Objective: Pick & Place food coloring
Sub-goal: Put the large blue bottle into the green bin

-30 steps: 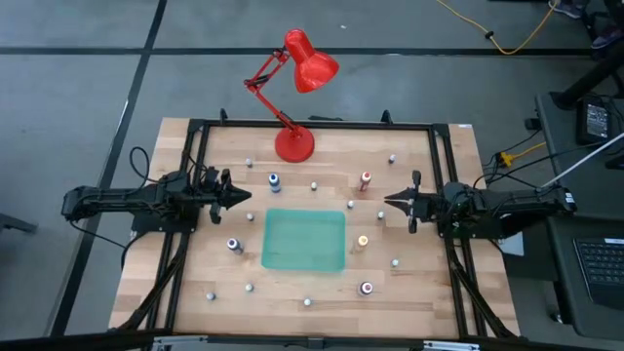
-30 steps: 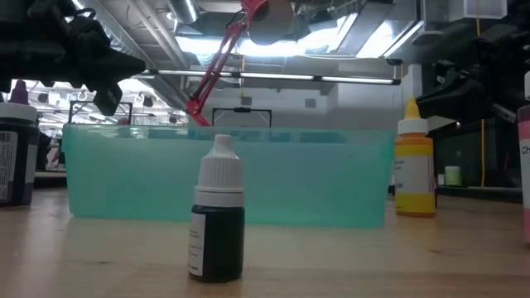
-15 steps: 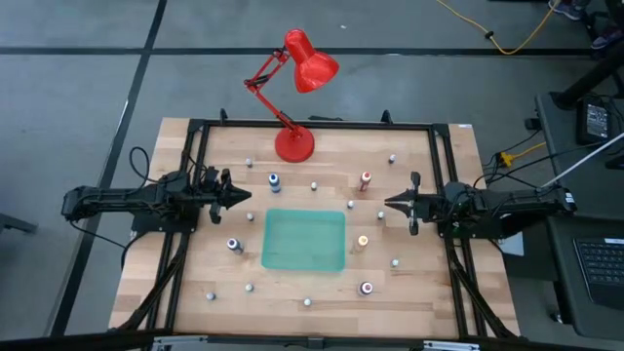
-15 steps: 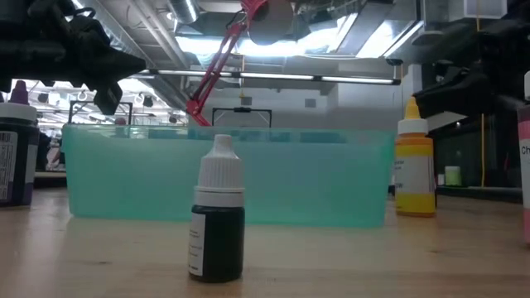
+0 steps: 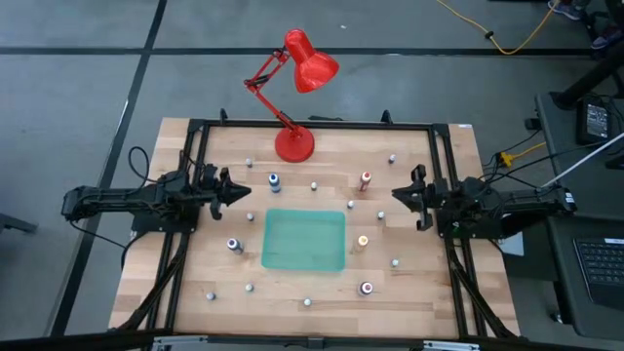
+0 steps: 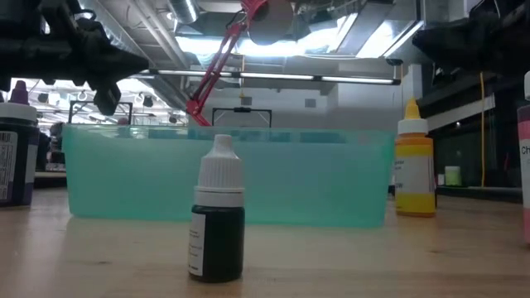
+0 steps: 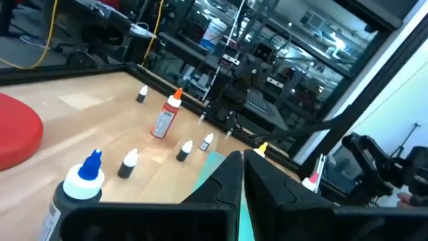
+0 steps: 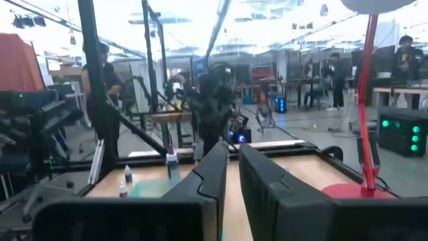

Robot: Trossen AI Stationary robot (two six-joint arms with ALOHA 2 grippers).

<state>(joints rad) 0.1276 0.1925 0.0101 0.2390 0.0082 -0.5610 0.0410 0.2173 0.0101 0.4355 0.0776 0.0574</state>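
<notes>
In the low view, the pink bottle [image 6: 525,161] and dark purple bottle [image 6: 15,149] are cut by the edges; the tiny scattered bottles' [image 5: 314,185] colours are unreadable from above

Food coloring bottles [image 5: 364,180] stand upright, scattered apart.

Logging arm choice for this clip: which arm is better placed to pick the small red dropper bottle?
Probably right: its tool sits nearer the small red dropper bottle; the left tool is across the table.
</notes>
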